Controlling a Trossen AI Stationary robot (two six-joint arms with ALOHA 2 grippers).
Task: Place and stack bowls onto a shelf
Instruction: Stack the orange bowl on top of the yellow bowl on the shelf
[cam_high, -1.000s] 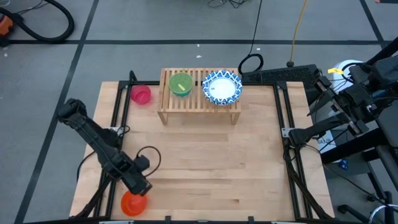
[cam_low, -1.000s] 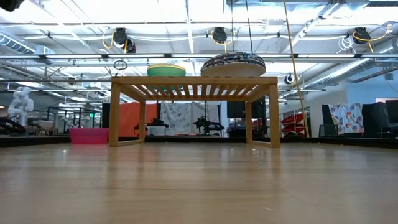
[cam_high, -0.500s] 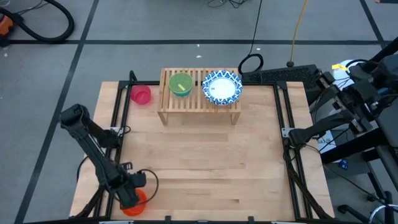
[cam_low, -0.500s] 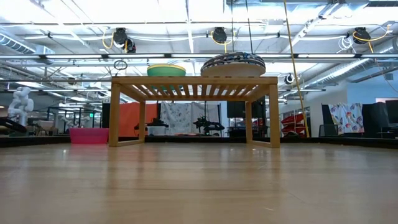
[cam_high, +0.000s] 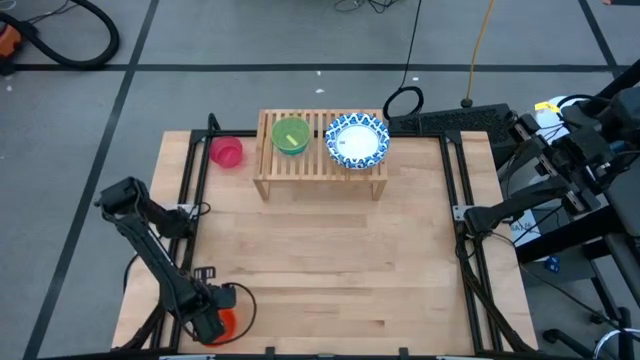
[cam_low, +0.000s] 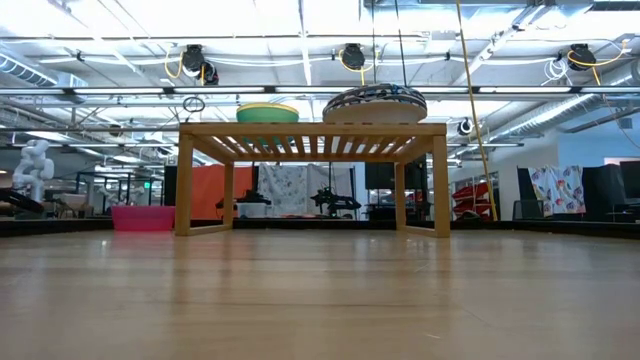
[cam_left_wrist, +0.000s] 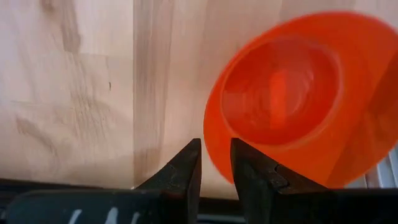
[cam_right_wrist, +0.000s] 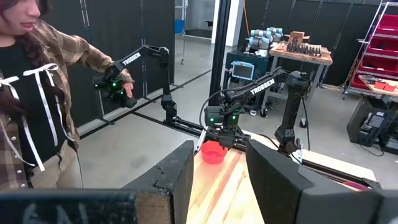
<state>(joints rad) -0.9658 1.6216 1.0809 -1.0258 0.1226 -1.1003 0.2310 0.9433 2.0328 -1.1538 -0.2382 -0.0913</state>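
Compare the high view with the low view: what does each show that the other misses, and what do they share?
Only the high view shows the small orange-red plastic bowl at the table's near-left corner, the left tool over it, and the right arm parked beyond the table's right edge.

Only the low view shows the ceiling lights and the room behind.

Both show the low light-wood slatted shelf, carrying the green bowl and the blue-patterned bowl, plus the pink bowl beside it.
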